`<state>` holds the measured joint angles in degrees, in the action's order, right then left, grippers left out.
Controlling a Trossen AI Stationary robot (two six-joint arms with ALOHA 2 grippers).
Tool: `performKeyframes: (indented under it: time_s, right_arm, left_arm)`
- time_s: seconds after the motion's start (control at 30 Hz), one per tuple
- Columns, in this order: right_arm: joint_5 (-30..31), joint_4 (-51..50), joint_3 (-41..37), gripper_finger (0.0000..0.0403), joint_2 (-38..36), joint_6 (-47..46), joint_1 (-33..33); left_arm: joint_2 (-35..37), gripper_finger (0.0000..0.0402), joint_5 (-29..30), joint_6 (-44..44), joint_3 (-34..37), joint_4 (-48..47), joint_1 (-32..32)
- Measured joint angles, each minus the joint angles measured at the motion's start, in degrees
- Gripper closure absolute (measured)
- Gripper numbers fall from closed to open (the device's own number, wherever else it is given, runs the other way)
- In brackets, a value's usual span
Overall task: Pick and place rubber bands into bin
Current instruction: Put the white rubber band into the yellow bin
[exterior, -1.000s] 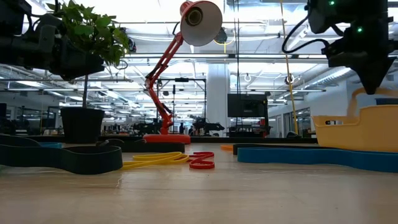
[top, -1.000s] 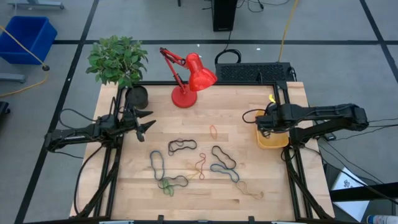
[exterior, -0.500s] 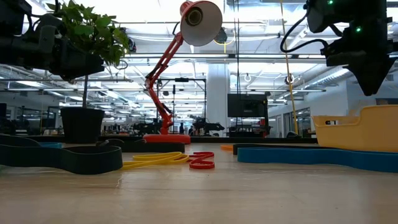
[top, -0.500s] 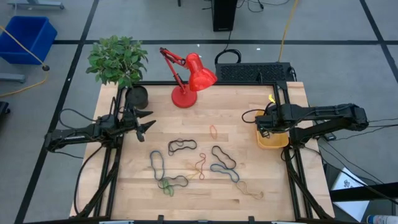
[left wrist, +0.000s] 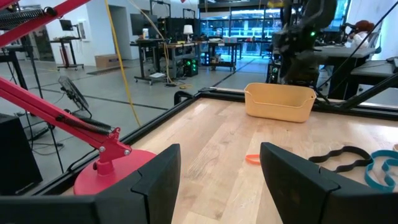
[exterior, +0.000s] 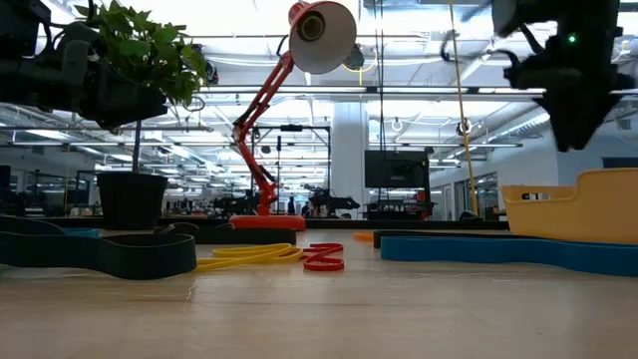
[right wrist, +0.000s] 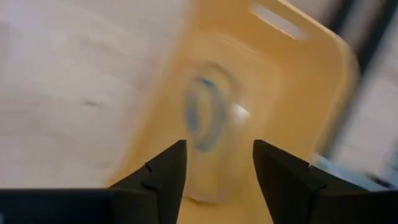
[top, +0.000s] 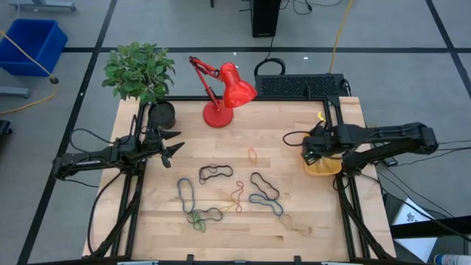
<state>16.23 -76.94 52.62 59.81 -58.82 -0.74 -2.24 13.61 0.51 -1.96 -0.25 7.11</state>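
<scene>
Right gripper: I am hovering my right gripper [top: 307,149] over the bin [top: 329,166] at the right of the high view, fingers spread apart, holding nothing that I can see.

Bin: I am looking into a yellow-orange plastic tub [right wrist: 249,106] with rounded corners and a slot handle. A blurred bluish loop [right wrist: 202,112] is lying inside it, directly between my fingers in the wrist view; I take it for a rubber band.

Left gripper: I am keeping my left gripper [top: 174,146] partly open and empty at the left of the high view, beside the black plant pot [top: 162,113].

Rubber bands: thin floppy loops are lying flat on the wooden tabletop [top: 294,110], clustered in the lower middle of the high view, between my two grippers. A dark loop [top: 215,173] and a blue one [top: 185,194] lie toward my left; a black wavy one [top: 265,185], a blue one [top: 266,204] and a tan one [top: 294,224] lie toward my right; a small orange one [top: 252,155] sits above the cluster.

Coming move: I am judging the black wavy band nearest my right gripper; it lies down and left of it in the high view, its long axis running diagonally.

Red lamp: it [top: 222,92] is standing at the upper middle, clear of the bands.
</scene>
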Motion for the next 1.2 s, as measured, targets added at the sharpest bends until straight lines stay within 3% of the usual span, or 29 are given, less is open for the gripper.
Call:
performKeyframes:
  time_s: [0.13, 0.3, 0.43, 0.9, 1.2]
  right_arm:
    - [-0.3, 14.9, 0.0, 0.0219, -2.8, 10.6, 3.0]
    - [-8.7, 39.5, 0.0, 0.0226, -4.1, 29.3, 9.1]
    - [-12.0, 50.6, 0.0, 0.0237, -1.8, 34.6, 14.7]
    - [-13.3, 43.7, 0.0, 0.0275, 16.1, 23.9, 32.1]
    - [-15.0, 48.7, 0.0, 0.0275, 27.2, 17.2, 38.1]
  left_arm:
    - [0.0, 0.0174, 0.0, 0.0, 0.0, 0.0, 0.0]
    - [0.0, 0.0174, 0.0, 0.0, 0.0, 0.0, 0.0]
    - [0.0, 0.0174, 0.0, 0.0, 0.0, 0.0, 0.0]
    - [0.0, 0.0174, 0.0, 0.0, 0.0, 0.0, 0.0]
    - [0.0, 0.0174, 0.0, 0.0, 0.0, 0.0, 0.0]
